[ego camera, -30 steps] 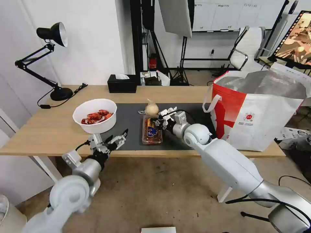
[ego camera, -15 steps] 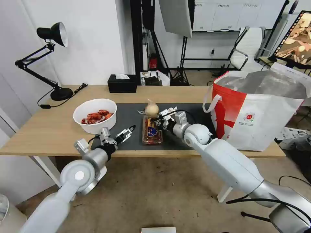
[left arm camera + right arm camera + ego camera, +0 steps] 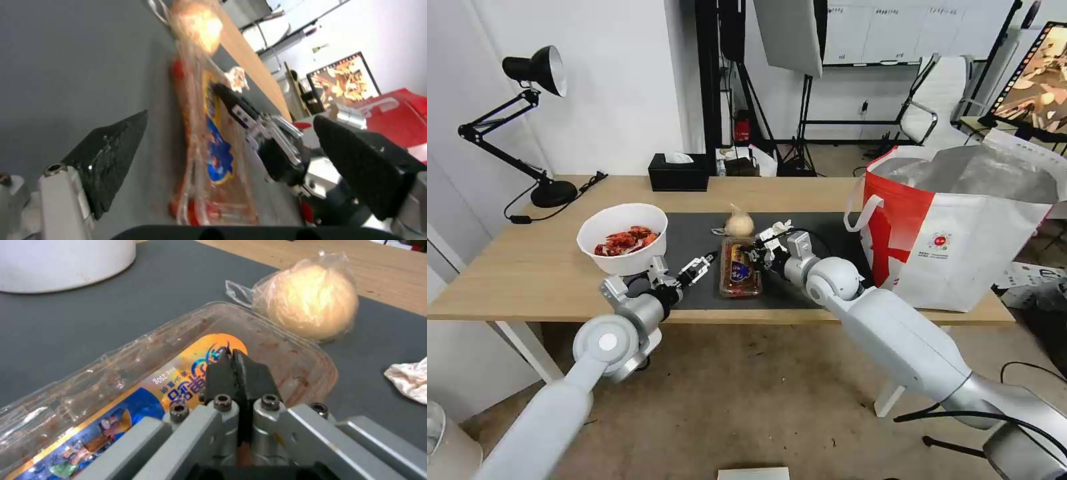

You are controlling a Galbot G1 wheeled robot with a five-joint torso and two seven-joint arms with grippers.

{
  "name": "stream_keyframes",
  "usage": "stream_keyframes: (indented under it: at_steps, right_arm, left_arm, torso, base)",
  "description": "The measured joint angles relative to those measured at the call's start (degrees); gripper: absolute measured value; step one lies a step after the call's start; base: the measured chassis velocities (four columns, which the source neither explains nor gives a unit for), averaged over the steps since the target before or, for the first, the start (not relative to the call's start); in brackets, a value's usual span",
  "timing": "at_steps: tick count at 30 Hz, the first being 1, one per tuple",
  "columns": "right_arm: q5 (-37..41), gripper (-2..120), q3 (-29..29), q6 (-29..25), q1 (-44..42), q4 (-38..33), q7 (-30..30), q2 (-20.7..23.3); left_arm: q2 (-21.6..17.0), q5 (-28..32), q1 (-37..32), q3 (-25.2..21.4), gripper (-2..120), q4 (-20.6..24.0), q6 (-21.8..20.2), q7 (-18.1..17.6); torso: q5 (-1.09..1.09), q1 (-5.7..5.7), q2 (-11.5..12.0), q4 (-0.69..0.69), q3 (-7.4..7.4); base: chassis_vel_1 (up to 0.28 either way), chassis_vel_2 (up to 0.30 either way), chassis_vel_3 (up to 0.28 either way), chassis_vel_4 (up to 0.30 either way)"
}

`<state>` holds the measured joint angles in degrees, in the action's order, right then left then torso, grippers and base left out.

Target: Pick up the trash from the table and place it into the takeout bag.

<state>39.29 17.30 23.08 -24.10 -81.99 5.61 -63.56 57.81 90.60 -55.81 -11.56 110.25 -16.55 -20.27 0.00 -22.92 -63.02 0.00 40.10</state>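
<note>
On the dark mat [image 3: 700, 233] of the table [image 3: 527, 267] lies the clear plastic box [image 3: 740, 270] with a blue and orange label. My right gripper [image 3: 755, 254] is shut, its tips [image 3: 232, 356] pressed together just over the box lid [image 3: 133, 373]. My left gripper [image 3: 699, 265] is open, just left of the box [image 3: 209, 143], which lies ahead between its black fingers [image 3: 111, 150]. The knotted beige bag [image 3: 739, 223] sits behind the box, the crumpled tissue [image 3: 778, 231] beside it. The white bowl [image 3: 622, 239] of red shells is left. The takeout bag [image 3: 960, 233] stands open on the right.
A black tissue box [image 3: 678, 172] sits at the table's back edge and a black desk lamp [image 3: 540, 133] at the back left. The table's front edge runs just below both grippers. Chairs, stands and a screen fill the room behind.
My left arm has reached forward and to the right over the mat, bringing its open gripper close to the plastic box. The right gripper has stayed over the box.
</note>
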Motion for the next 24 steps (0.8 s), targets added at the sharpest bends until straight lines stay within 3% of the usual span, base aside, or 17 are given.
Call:
stream_keyframes:
  at_steps: [7,24]
  right_arm:
    - [0.6,0,0.0,0.6,0.1,0.3,-0.8,-0.5]
    - [1.0,0,0.3,1.0,0.4,0.3,-1.7,-1.0]
  left_arm:
    - [1.7,4.2,2.3,0.2,100,-1.8,-5.6,-1.3]
    - [2.7,5.8,4.3,1.7,100,-4.3,-9.1,-3.2]
  torso:
    - [0.00,0.00,0.0,0.00,0.00]
    - [0.00,0.00,0.0,0.00,0.00]
  base:
    - [0.000,0.000,0.000,0.000]
    - [0.000,0.000,0.000,0.000]
